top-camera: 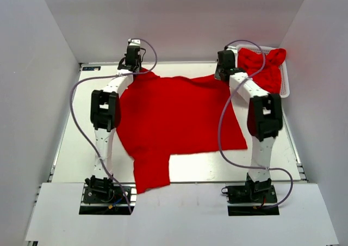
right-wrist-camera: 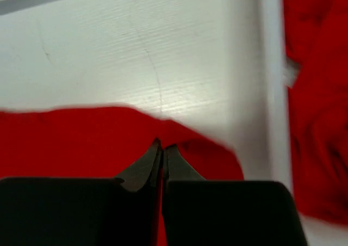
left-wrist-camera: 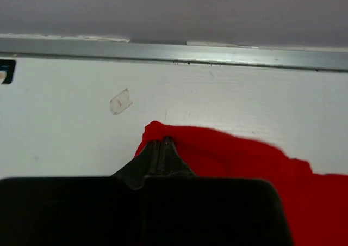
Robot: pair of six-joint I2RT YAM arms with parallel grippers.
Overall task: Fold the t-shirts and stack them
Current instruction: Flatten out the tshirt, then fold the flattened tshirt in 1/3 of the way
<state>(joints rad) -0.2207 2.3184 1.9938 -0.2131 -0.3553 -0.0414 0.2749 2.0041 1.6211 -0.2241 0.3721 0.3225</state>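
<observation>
A spread t-shirt (top-camera: pixel 179 121) was held up by its far corners over the middle of the desk (top-camera: pixel 73 148), one sleeve reaching the near edge. The left pincer (left-wrist-camera: pixel 161 143) was clenched on its far left corner, the right pincer (right-wrist-camera: pixel 162 147) on its far right corner beside the basket (top-camera: pixel 286 88) at the desk's far right corner, where more t-shirts (top-camera: pixel 265 66) were heaped. Each grip looked like a thin bite at the very rim of the cloth, so a pull could slip one corner free and skew the fold; the right arm might also snag the basket
</observation>
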